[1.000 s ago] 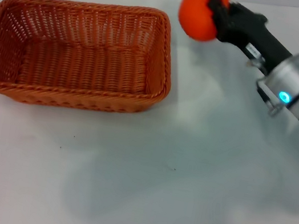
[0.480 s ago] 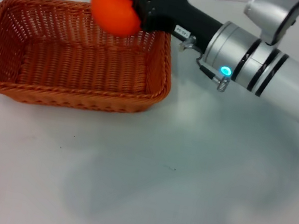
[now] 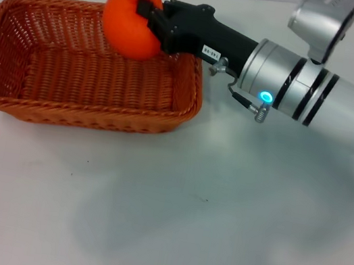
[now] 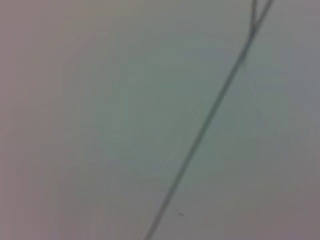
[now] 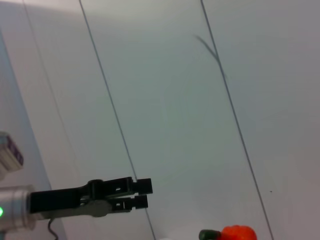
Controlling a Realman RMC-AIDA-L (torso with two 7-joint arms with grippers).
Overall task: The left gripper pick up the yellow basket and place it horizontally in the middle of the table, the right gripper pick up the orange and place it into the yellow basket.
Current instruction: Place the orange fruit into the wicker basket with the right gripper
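Fruit: bright orange round fruit [image 3: 133, 16], upper centre of the head view, held over the back right corner of the basket, not yet resting inside.
Right claw: black two-pronged right claw [image 3: 145, 15] with a white label, closed on the fruit from the right; silver banded arm runs off to the right edge.
Basket: large orange-brown woven wicker basket [image 3: 4, 99] on the pale surface [image 3: 214, 235], upper left of the frame, long axis left to right.
Key relation: basket floor lies below and left of the fruit; I judge a short move left and down clears the braided rim.
Room: basket holds nothing; bare surface in front.
Left claw: thin dark left claw [image 5: 135, 193] appears far off in the right wrist view, prongs wide open, empty.
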